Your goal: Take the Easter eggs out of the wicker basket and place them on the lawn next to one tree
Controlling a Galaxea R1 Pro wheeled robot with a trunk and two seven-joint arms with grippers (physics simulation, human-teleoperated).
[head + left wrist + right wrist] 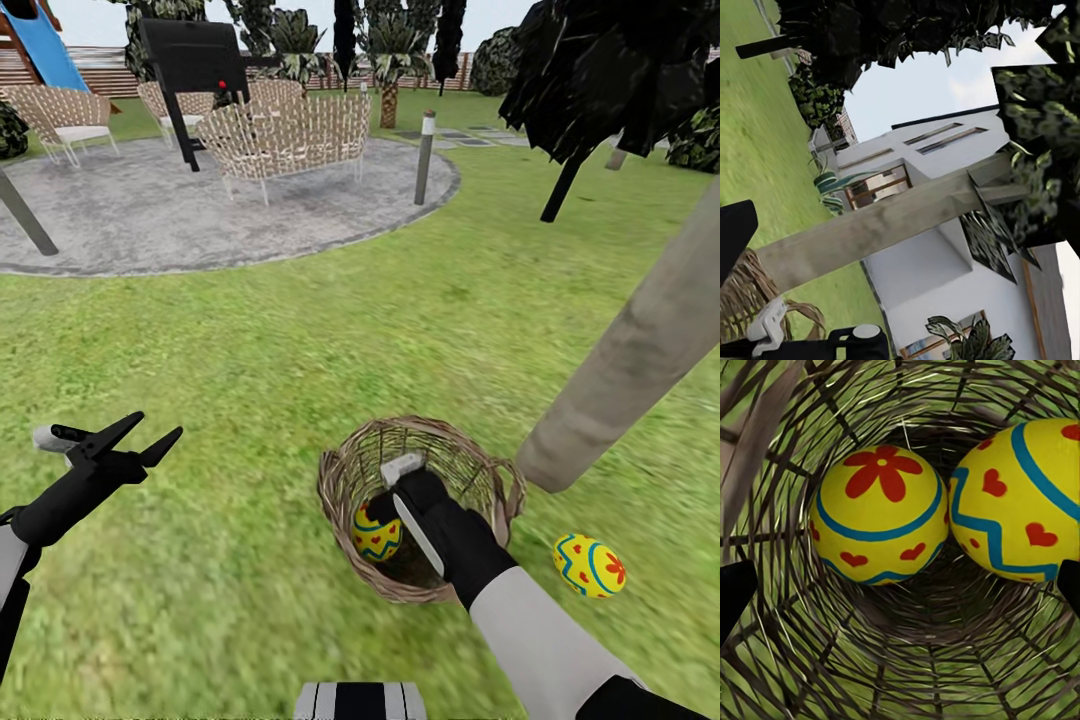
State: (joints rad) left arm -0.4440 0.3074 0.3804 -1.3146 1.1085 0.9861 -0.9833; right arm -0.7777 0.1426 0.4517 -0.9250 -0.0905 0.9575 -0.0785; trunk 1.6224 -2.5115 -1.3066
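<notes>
Right gripper [400,480] reaching down into the wicker basket [345,480] on the lawn [250,350], jaw spread hard to judge, two Easter eggs [879,514] inside, no writing, third egg [589,566] on grass near the tree trunk [640,350], long axis roughly level, left gripper [140,440] spread wide, empty.

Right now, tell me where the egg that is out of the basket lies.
In the head view, the egg lies on the lawn right of the wicker basket, near the tree trunk's base.
</notes>
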